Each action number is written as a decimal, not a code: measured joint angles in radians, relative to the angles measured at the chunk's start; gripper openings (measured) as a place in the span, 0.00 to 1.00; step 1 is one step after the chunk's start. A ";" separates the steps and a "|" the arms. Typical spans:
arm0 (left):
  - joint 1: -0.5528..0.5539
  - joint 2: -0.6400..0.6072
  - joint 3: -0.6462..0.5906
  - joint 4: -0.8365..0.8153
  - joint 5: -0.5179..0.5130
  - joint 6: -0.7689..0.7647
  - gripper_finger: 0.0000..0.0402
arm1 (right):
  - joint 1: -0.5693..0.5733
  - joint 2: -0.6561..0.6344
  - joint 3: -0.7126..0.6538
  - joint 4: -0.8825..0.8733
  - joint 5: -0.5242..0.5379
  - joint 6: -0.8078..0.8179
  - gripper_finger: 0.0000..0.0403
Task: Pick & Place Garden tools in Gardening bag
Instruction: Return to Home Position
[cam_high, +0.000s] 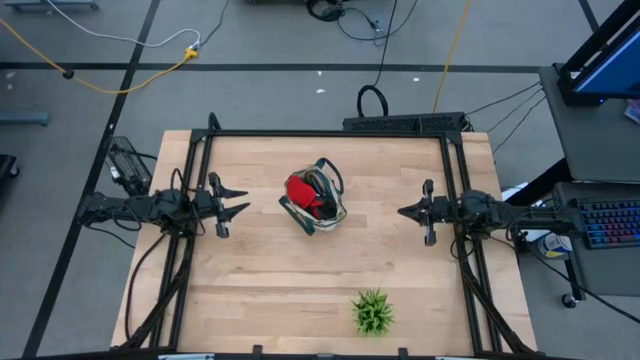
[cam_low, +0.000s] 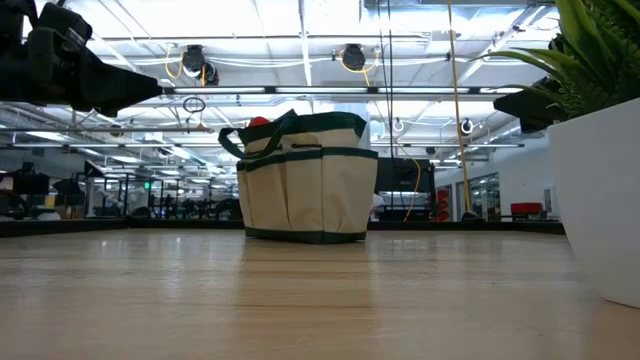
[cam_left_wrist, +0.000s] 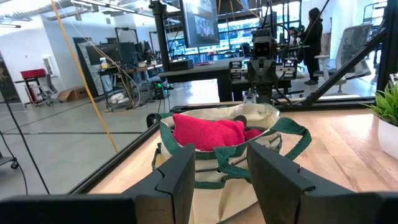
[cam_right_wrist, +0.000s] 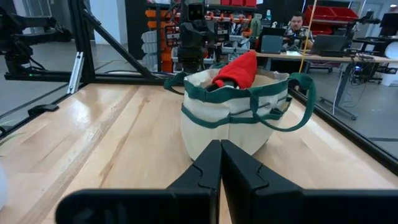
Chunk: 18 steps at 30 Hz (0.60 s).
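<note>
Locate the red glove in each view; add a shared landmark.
High view: red glove at centre, in the gardening bag.
Low view: glove peeks over the bag's rim.
Left wrist view: glove tops the bag.
Right wrist view: glove pokes from the bag.
Landmark: the bag.

nothing legible

no words, numbers or brand marks can be read in any view. the hanging screen (cam_left_wrist: 204, 22) in the room beyond the table shows content too small to make out. the key legends on the keyboard (cam_high: 610, 224), right of the table, are also too small.
</note>
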 joint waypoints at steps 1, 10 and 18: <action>0.000 0.000 0.000 0.000 0.000 0.000 0.38 | 0.000 0.000 0.000 0.013 0.000 0.000 0.01; 0.000 0.000 0.000 0.000 0.000 0.000 0.38 | 0.000 0.000 0.000 0.043 0.000 0.000 0.01; 0.000 0.000 0.000 0.000 0.000 0.000 0.38 | 0.000 -0.006 -0.028 0.110 -0.001 -0.030 0.01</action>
